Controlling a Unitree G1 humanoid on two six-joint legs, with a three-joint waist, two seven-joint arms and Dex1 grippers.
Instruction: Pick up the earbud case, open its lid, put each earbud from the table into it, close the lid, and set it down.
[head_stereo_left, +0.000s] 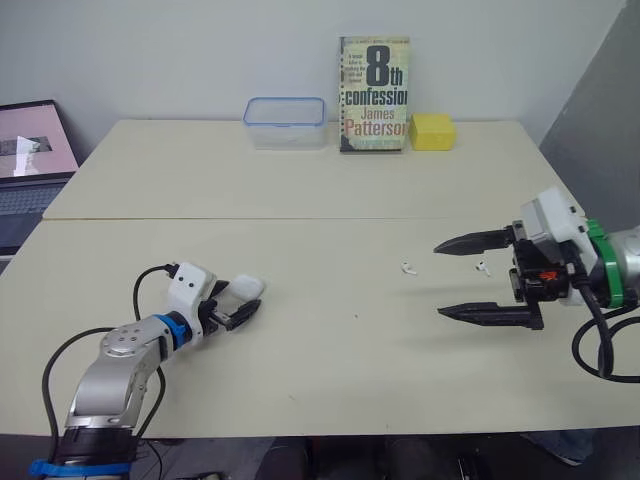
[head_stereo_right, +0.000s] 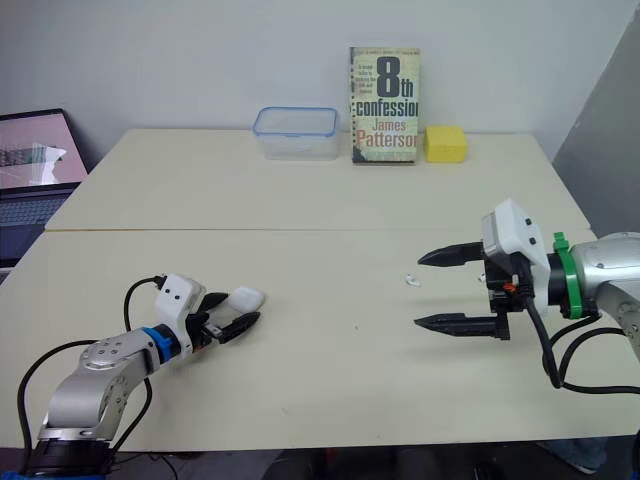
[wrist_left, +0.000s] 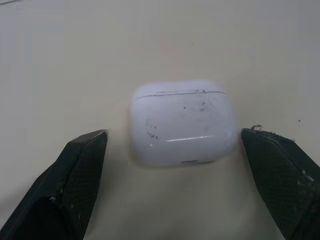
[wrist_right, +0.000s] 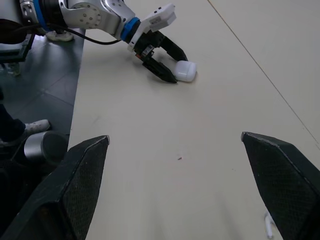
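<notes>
The white earbud case (wrist_left: 182, 120) lies on the table with its lid shut, at the front left (head_stereo_left: 249, 287). My left gripper (head_stereo_left: 238, 301) is open and low over the table, one black finger (wrist_left: 80, 170) on each side of the case without touching it. Two small white earbuds (head_stereo_left: 408, 268) (head_stereo_left: 483, 267) lie on the table at the right. My right gripper (head_stereo_left: 440, 280) is open wide well above the table there; seen from above, one earbud sits just ahead of its fingertips, the other between its fingers.
A clear plastic container (head_stereo_left: 286, 122), a paperback book (head_stereo_left: 374, 95) and a yellow sponge (head_stereo_left: 432, 131) stand along the table's far edge. An open laptop (head_stereo_left: 30, 160) sits off the table's left side. A seam (head_stereo_left: 300, 219) crosses the tabletop.
</notes>
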